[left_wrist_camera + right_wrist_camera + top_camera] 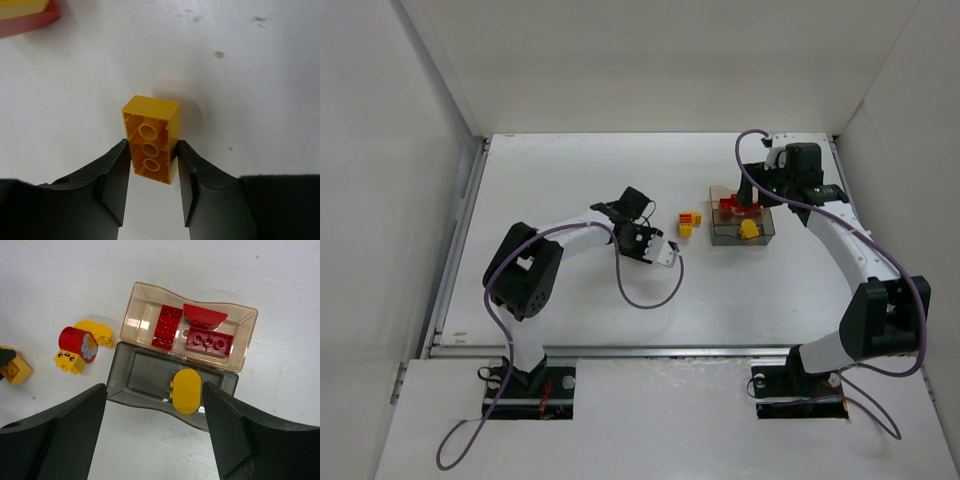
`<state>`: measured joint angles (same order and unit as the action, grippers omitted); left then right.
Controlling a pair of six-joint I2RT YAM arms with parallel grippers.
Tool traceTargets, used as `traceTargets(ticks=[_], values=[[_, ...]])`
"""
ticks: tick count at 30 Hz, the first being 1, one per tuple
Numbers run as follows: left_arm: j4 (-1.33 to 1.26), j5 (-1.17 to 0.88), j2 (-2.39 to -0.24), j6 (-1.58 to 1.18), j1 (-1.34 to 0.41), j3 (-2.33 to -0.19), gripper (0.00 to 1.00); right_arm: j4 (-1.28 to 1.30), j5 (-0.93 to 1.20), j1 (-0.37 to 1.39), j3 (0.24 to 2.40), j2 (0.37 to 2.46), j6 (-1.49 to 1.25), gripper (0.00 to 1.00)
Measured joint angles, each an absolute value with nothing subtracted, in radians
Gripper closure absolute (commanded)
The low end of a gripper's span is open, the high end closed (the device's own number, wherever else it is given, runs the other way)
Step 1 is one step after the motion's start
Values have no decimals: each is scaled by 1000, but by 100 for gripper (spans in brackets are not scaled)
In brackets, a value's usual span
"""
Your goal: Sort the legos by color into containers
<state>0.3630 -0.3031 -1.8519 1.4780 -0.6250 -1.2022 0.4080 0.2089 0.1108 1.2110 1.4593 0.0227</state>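
My left gripper (152, 150) is shut on a yellow lego brick (150, 135), hollow underside facing the camera, just above the white table. From above, that gripper (652, 238) sits left of a small loose pile (690, 222). The pile holds a red cylinder with a flower (75, 342) on a yellow brick, and a yellow rounded piece (97, 330). The tan container (240, 340) holds three red legos (209, 340). The adjoining grey container (120, 375) holds one yellow rounded lego (186, 390). My right gripper (154, 387) hovers open above the grey container, holding nothing.
White walls enclose the table (570, 180) on the left, back and right. A red and yellow piece (25, 17) shows at the top left corner of the left wrist view. Purple cables loop from both arms over the table.
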Motion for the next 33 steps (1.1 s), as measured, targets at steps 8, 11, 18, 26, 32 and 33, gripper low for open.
traceTargets(ticks=[8,11,18,26,32,33], values=[[349,-334,-1855,1075,-577,-1393,100,410,258,111,1224,1453,-5,16],[358,-348,-1856,936,-569,-1536,100,389,312,111,1235,1429,-71,15],[374,-434,-1855,733,-570,-1770,100,257,466,128,1294,1404,-316,15],[440,-498,-1855,640,-599,-1798,100,192,561,244,1348,1475,-439,14],[466,-524,-1855,609,-616,-1840,100,168,599,268,1362,1529,-474,15],[466,-525,-1855,606,-617,-1849,100,165,598,270,1363,1535,-476,15]])
